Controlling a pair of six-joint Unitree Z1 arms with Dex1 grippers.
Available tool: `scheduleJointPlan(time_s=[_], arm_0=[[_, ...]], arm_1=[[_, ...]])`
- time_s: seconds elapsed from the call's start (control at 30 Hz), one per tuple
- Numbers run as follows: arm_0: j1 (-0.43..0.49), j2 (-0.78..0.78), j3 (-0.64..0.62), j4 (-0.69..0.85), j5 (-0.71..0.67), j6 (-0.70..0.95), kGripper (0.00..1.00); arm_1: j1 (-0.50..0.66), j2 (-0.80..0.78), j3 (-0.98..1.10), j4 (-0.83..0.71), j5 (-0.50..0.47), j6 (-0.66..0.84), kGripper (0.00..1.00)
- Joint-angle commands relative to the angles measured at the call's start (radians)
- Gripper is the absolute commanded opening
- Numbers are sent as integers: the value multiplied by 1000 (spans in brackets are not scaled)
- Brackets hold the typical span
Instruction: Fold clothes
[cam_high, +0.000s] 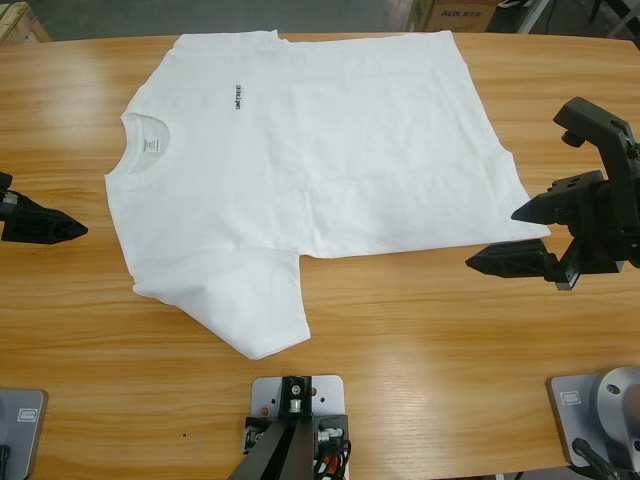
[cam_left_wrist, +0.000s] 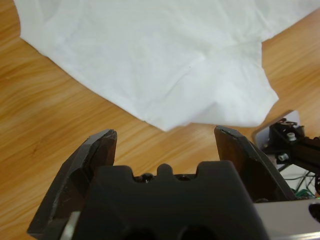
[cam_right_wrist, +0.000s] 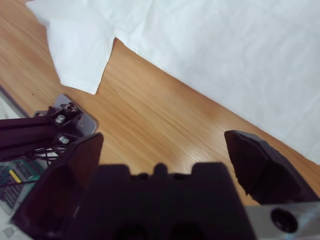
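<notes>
White T-shirt laid flat, both pincers waiting off the cloth.

The counter (cam_high: 420, 330) carries the T-shirt (cam_high: 320, 170) spread chest-up toward twelve o'clock, ready for folding; right pincer (cam_high: 510, 240) at three o'clock and left pincer (cam_high: 70, 228) at nine hover released, holding nothing.

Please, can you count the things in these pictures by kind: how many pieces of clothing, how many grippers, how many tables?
White T-shirt: 1
Grippers: 2, the left gripper and the right gripper, both open and holding nothing
Wooden table: 1
Total: 4
</notes>
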Motion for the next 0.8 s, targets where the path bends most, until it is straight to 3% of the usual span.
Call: scheduleJointPlan(time_s=[0.03,0.23,0.37,0.47,0.7,0.8], arm_0=[[-6,2,22,3,-17,14,770],[-5,-2,12,3,-24,8,770],[6,-43,24,-7,-128,-62,770],[6,-72,125,-120,-190,-150,761],[-9,-191,350,-324,-168,-364,761],[-62,-195,449,-407,-138,-448,757]], arm_1=[[-11,26,25,-8,9,6,1000],[-11,21,25,-10,5,5,1000],[-11,17,26,-10,4,5,1000],[-11,14,26,-10,7,5,1000],[-11,11,28,-10,8,5,1000],[-11,11,28,-10,8,5,1000]])
